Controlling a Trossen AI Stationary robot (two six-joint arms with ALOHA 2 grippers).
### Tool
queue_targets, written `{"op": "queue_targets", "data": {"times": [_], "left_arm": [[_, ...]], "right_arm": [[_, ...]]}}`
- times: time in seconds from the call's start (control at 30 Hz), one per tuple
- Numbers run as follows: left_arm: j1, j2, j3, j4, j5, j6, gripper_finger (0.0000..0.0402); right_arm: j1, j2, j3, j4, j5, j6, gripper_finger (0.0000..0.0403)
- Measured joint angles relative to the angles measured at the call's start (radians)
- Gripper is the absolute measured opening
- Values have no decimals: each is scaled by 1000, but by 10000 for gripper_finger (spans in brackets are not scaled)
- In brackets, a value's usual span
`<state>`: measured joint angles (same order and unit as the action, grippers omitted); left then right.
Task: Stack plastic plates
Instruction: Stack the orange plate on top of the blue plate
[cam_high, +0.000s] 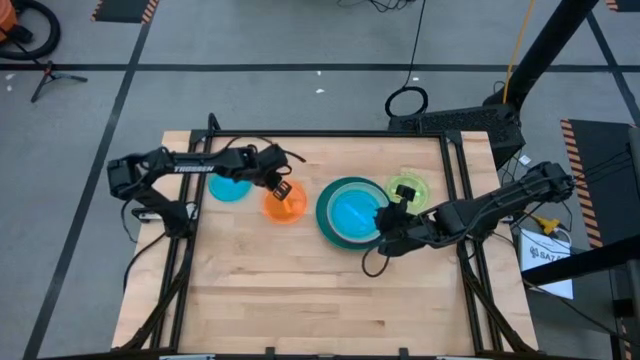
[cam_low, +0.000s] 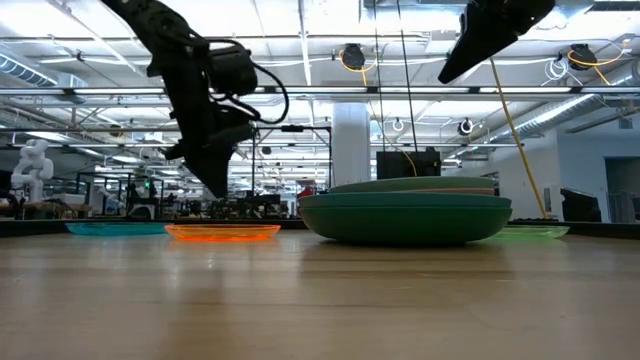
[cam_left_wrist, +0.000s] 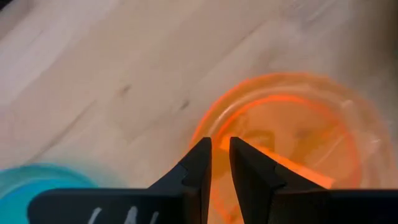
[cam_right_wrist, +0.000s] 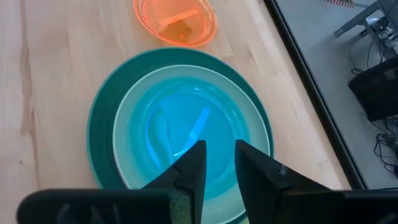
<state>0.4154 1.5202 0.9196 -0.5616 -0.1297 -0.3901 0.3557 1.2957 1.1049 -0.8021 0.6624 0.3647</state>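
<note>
A stack of plates (cam_high: 352, 212) stands mid-table: a large teal plate (cam_right_wrist: 99, 143) at the rim, a pale mint one (cam_right_wrist: 249, 124) in it, and a translucent blue plate (cam_right_wrist: 180, 124) on top. A small orange plate (cam_high: 284, 205) lies flat to the stack's left, and a second blue plate (cam_high: 228, 186) lies further left. A lime plate (cam_high: 407, 188) rests behind the stack on the right. My left gripper (cam_left_wrist: 221, 142) hovers over the orange plate's (cam_left_wrist: 292, 137) rim, fingers narrowly apart and clear of it in the low view (cam_low: 218, 185). My right gripper (cam_right_wrist: 219, 146) hangs high above the stack (cam_low: 405, 215), narrowly open and empty.
Bare wood lies in front of the plates, toward the table's near edge (cam_high: 320, 320). Black frame rails run along the table's left side (cam_high: 180, 270) and right side (cam_high: 470, 270). A cable hangs under the right arm (cam_high: 372, 265).
</note>
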Motion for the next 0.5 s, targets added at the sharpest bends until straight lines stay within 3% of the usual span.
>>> {"op": "queue_targets", "data": {"times": [0.5], "left_arm": [[56, 83, 24, -65, 32, 66, 178]], "right_arm": [[0, 0, 0, -18, 1, -8, 77]]}}
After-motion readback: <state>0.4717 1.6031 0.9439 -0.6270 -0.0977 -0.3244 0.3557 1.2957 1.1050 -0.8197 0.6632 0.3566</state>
